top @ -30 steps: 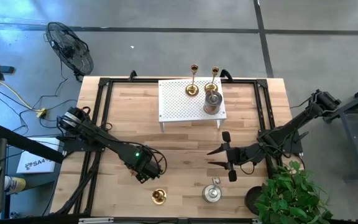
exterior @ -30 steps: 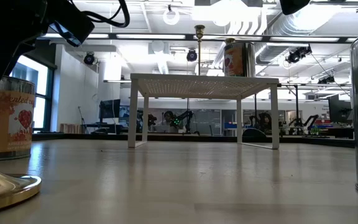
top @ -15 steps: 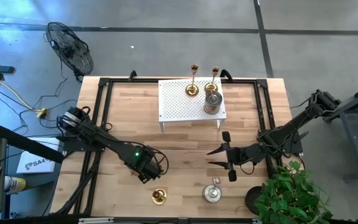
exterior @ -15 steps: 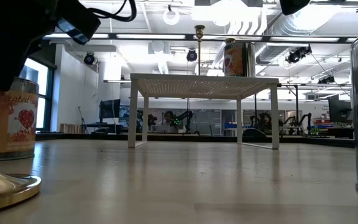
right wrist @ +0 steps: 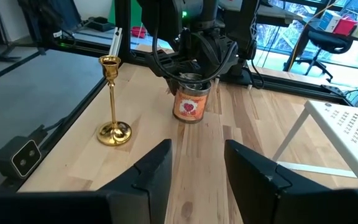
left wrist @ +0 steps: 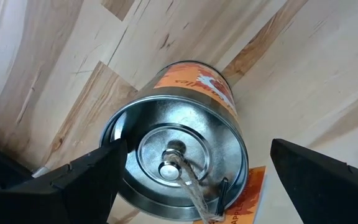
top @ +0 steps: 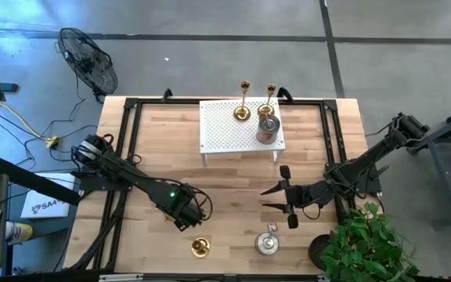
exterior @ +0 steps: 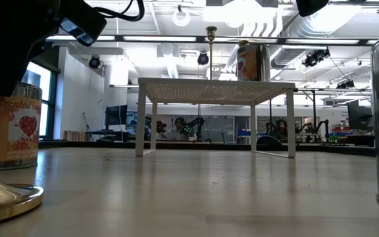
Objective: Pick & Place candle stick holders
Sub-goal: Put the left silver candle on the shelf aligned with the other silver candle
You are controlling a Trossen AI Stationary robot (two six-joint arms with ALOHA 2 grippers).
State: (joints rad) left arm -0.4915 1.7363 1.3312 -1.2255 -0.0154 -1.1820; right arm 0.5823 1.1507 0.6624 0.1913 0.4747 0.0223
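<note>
**Overhead, a wide-open claw frames a tin cup holder**

Directly above a squat metal cup holder, the left gripper hangs with its two dark fingers spread wide, one on each side of the rim and apart from it. The holder stands upright on the wooden table, on the near left part of the top. It is a silvery cylinder, closed at the top, with a raised round knob at the centre of its shiny lid and an orange label bearing a red heart around its wall. In the low view the same holder stands at the left edge, under the dark bulk of the arm.

Just beside it, nearer the front edge, stands a slim gold candlestick: a thin polished stem, a small cup on top and a domed round base. A second silvery cup holder sits to its right, near the front edge.

Across the table, the right gripper hovers above the wood, empty, its fingers standing partly apart.

At the far side, a white perforated rack carries a third labelled cup holder on its right part. Two more gold candlesticks stand at its far edge; whether they rest on it cannot be told.
</note>
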